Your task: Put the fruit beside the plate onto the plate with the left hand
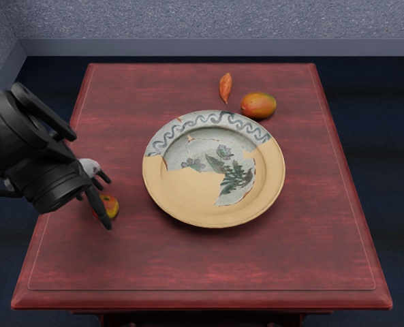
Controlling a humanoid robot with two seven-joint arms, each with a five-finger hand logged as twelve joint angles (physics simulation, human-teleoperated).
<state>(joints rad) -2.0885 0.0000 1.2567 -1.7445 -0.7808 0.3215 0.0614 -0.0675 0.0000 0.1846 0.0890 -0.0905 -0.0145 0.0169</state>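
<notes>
Your left hand (pixel 91 185) has its fingers curled down over the small red-yellow fruit (pixel 111 206), which lies on the table (pixel 188 255) near the plate (pixel 270 187), to its left. Firm up that wrap before lifting, rise straight, then carry right and lower gently. Ignore the 2 items behind: slim orange pod (pixel 225 87), mango (pixel 258 105).

Dark red wooden table (pixel 202 259), dark blue floor (pixel 385 136), grey speckled wall (pixel 222 17) behind, pale skirting

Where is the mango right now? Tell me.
In the head view, the mango lies on the table beyond the plate's far rim, right of the slim orange item.
</notes>
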